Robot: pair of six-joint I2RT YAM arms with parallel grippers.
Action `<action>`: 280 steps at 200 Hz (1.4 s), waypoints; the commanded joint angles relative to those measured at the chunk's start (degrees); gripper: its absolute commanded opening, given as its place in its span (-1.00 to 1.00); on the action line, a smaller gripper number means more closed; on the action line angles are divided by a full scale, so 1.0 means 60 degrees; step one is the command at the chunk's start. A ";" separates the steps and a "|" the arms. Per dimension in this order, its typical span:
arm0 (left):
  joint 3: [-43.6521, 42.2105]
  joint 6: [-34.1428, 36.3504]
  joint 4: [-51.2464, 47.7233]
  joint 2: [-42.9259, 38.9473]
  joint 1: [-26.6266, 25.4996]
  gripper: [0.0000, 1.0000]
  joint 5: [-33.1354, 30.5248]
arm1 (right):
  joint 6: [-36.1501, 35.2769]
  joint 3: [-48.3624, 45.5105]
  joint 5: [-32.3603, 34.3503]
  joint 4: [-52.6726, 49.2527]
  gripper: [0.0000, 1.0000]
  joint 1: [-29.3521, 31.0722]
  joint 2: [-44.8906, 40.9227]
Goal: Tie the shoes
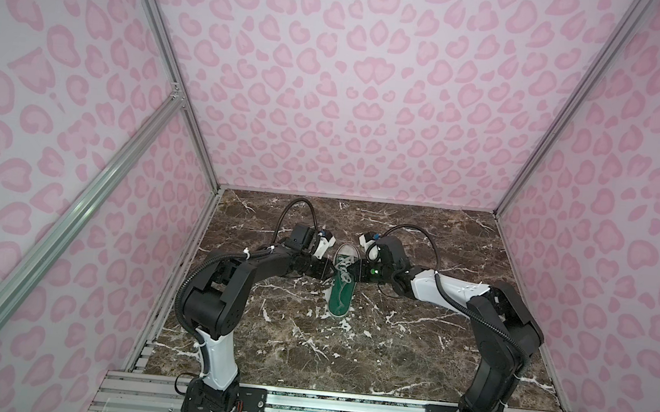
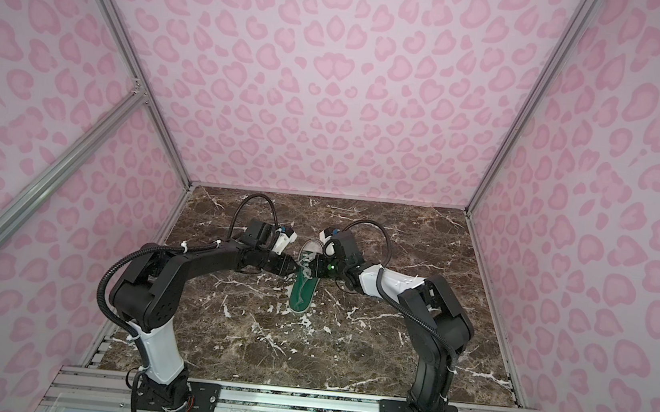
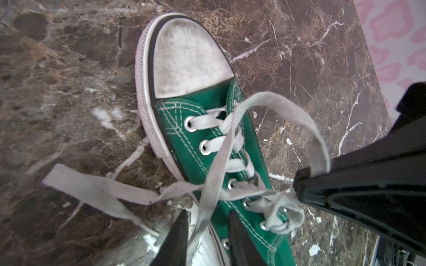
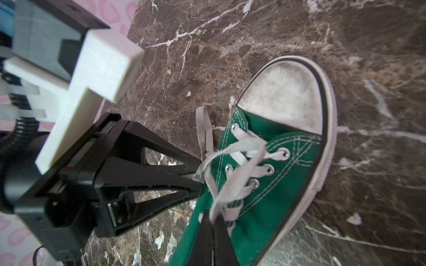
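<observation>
— Where's the shoe?
— The green sneaker [image 1: 339, 295] lies mid-tabletop [image 1: 408, 361], toe toward the far edge. The right gripper [image 3: 299, 182] is clenched on the arched lace [image 3: 288, 103].
— And the left?
— The left gripper [image 3: 207, 214] straddles the crossing lace [image 3: 221, 156]; pinched or not, I can't tell. It looks like knot-forming. Next: secure that pinch, then draw both strands apart evenly.

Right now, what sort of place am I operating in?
Most likely a purpose-built robot test cell. Pink leopard-print walls on an aluminium frame box in a marble-look tabletop. The left arm and right arm are bolted to a rail at its front edge, and a green sneaker lies between them.
</observation>
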 commanded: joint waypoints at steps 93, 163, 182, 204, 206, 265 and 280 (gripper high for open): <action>-0.0438 0.0875 -0.0986 -0.1242 0.0021 -0.94 -0.0900 | 0.0083 0.0546 0.0201 -0.0579 -1.00 0.0000 0.0364; -0.1007 0.1285 -0.2209 -0.2325 0.0019 -0.94 -0.1274 | 0.0398 0.0863 0.0664 -0.1036 -1.00 -0.0092 0.0665; -0.1170 0.1271 -0.2552 -0.2527 0.0020 -0.94 -0.1157 | 0.0589 0.0896 0.0709 -0.0981 -1.00 -0.0143 0.0767; -0.1381 0.1271 -0.2897 -0.2635 -0.0050 -0.94 -0.1133 | 0.0779 0.1036 0.0741 -0.1006 -1.00 -0.0192 0.0924; -0.1415 0.1270 -0.2917 -0.2657 -0.0062 -0.94 -0.1135 | 0.0785 0.1063 0.0741 -0.1021 -1.00 -0.0190 0.0934; -0.1915 0.1051 -0.2645 -0.2758 -0.0414 -0.94 -0.1283 | 0.0793 0.1358 0.0537 -0.1259 -0.94 -0.0191 0.1168; -0.1823 0.1053 -0.2608 -0.2540 -0.0482 -0.94 -0.1270 | 0.0736 0.1441 0.0440 -0.1404 -0.86 -0.0195 0.1199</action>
